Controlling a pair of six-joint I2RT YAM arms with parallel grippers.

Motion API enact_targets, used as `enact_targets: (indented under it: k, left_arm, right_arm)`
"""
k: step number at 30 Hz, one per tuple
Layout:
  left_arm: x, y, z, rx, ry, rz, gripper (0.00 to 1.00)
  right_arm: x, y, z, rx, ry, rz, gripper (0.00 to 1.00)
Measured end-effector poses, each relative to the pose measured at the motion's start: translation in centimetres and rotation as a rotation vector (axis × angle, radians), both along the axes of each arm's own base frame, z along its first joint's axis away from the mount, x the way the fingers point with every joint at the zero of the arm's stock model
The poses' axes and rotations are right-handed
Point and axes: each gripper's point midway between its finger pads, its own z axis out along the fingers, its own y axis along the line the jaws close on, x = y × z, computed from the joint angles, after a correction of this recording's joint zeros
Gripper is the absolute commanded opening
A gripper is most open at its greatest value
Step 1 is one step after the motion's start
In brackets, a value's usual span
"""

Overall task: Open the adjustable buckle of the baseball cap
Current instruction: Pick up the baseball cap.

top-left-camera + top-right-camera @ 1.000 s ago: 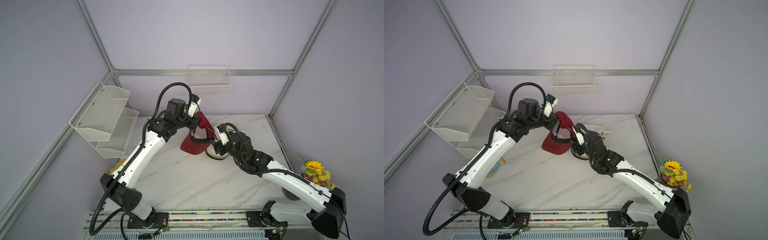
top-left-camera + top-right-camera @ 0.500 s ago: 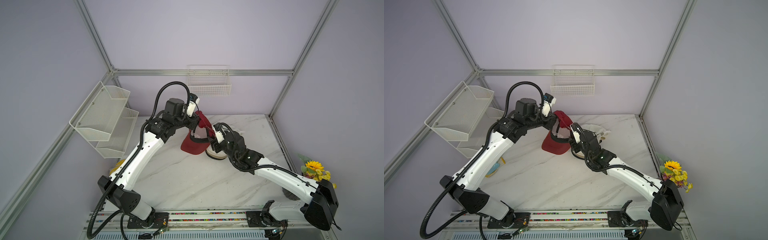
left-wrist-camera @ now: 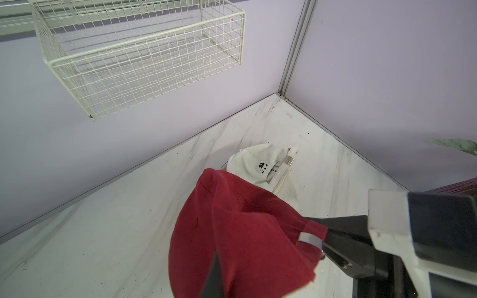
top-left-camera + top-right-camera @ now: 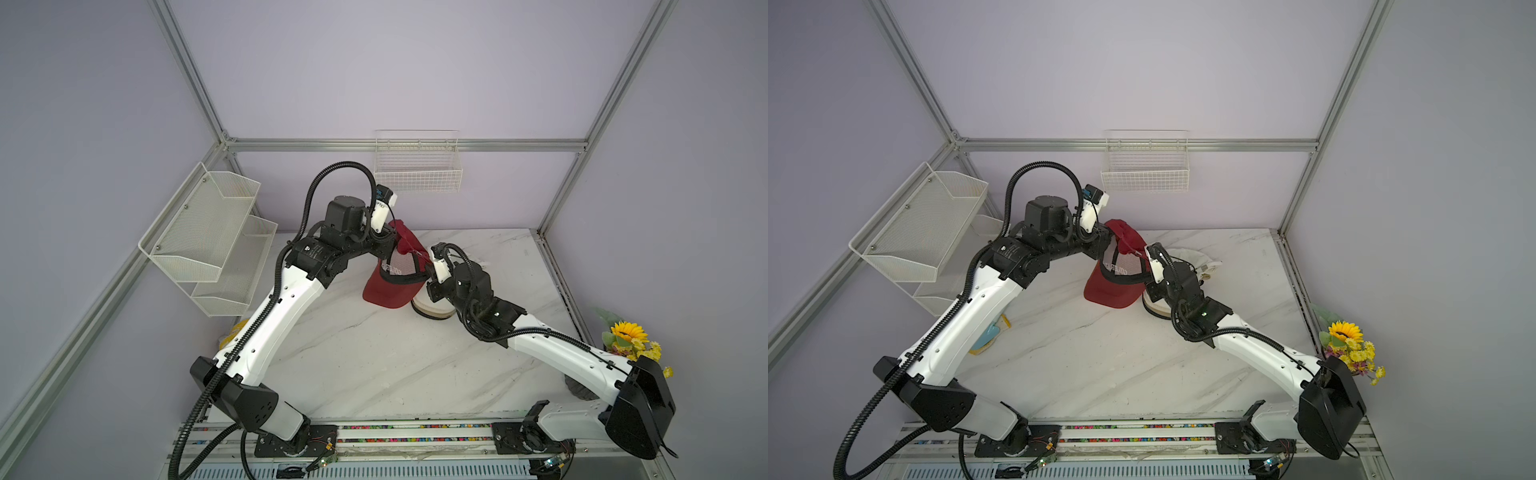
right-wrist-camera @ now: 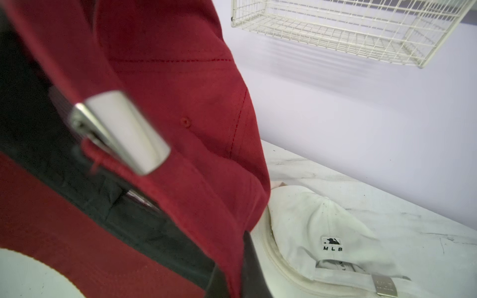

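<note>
The red baseball cap (image 4: 390, 286) hangs above the table in both top views, brim down. My left gripper (image 4: 387, 244) is shut on its crown from the left; in the left wrist view one dark finger (image 3: 213, 273) shows against the red cloth. My right gripper (image 4: 428, 272) is shut on the cap's rear edge from the right, and red fabric is pinched at my right gripper (image 5: 232, 268) in the right wrist view. The silver buckle (image 5: 121, 131) sits closed on the red strap, just beside that grip, and the buckle (image 3: 309, 240) also shows in the left wrist view.
A white cap (image 4: 432, 309) lies on the marble table (image 4: 374, 365) under the red one. A wire basket (image 4: 417, 174) hangs on the back wall and a mesh shelf (image 4: 208, 232) on the left. Sunflowers (image 4: 627, 336) stand at the right edge.
My right gripper has moved up to the cap's rear edge and closed from open onto it. The left gripper kept its hold, shifting only slightly.
</note>
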Motion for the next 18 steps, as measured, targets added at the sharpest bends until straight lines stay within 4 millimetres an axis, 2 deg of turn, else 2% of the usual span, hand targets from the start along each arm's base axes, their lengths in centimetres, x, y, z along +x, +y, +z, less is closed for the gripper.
enact_targets:
  k: [1, 2, 3, 4, 5, 9, 13, 16, 18]
  left_arm:
    - [-0.1, 0.0, 0.1, -0.003, -0.001, -0.003, 0.00]
    - [-0.2, 0.0, 0.1, -0.006, -0.001, -0.007, 0.20]
    - [-0.4, 0.0, 0.0, -0.006, -0.001, -0.011, 0.60]
    - [-0.6, 0.0, -0.2, -0.005, 0.005, -0.015, 0.87]
    - [-0.9, 0.1, -0.7, 0.000, 0.014, -0.019, 0.98]
    - [-1.7, 0.6, -2.8, 0.040, 0.058, -0.023, 1.00]
    - [-2.4, 1.2, -4.3, 0.072, 0.099, -0.016, 1.00]
    - [-3.3, 1.5, -3.2, 0.058, 0.082, -0.025, 1.00]
    - [-4.3, 1.8, -1.8, 0.034, 0.055, -0.039, 1.00]
  right_arm:
    - [-0.1, -0.1, 0.2, 0.007, -0.008, -0.001, 0.00]
    - [-0.2, -0.3, 0.5, 0.013, -0.016, -0.002, 0.00]
    - [-0.4, -0.5, 0.8, 0.019, -0.025, -0.005, 0.00]
    - [-0.5, -0.7, 1.3, 0.026, -0.036, -0.007, 0.00]
    - [-0.7, -1.0, 2.0, 0.034, -0.051, -0.011, 0.00]
    - [-1.0, -2.2, 5.0, 0.063, -0.120, -0.031, 0.00]
    - [-1.0, -2.1, 8.5, 0.090, -0.183, -0.016, 0.00]
    - [-0.9, -1.2, 10.3, 0.112, -0.206, 0.021, 0.00]
    - [-0.6, -0.5, 10.6, 0.115, -0.205, 0.048, 0.00]
